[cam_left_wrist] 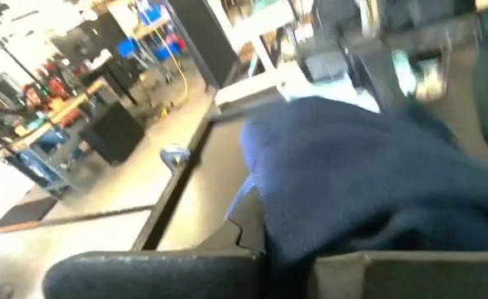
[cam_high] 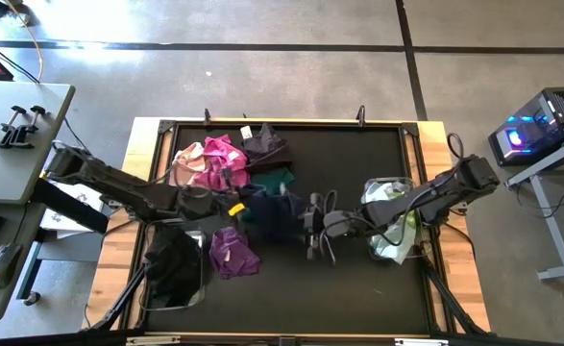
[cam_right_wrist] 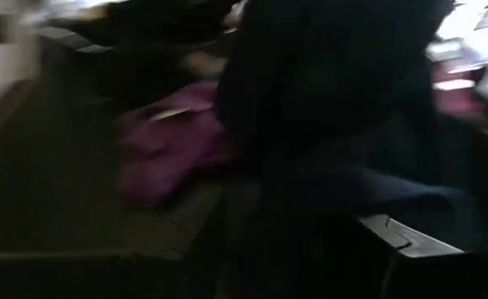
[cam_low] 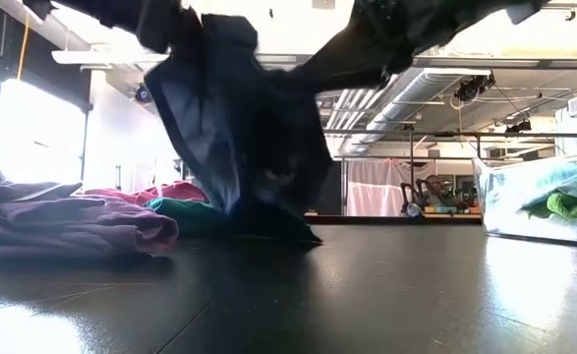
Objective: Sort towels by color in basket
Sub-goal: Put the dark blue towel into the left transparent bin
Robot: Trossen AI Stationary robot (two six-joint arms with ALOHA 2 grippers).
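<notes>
Both arms are reaching toward the middle of the black surface (cam_high: 358, 279), meeting at a navy towel (cam_high: 272, 213) that is hanging lifted between them; in the low view it is draping down from above with its lower edge touching the surface. The left end effector (cam_high: 232, 207) is grasping the navy towel, which is spilling over its fingers in the left wrist view. The right end effector (cam_high: 312, 223) is sitting at the towel's other side, but I cannot tell whether it is clenched or released. A purple towel (cam_high: 233, 252) is lying just in front of the left arm, beside a clear bin (cam_high: 201, 288) holding a black towel (cam_high: 171, 267). Pink and magenta towels (cam_high: 209, 161) are piling at the far left, with a dark towel (cam_high: 264, 144) and a teal towel (cam_high: 276, 179) next to them. A second clear bin (cam_high: 370, 187) under the right arm is holding pale and lime towels (cam_high: 397, 235).
</notes>
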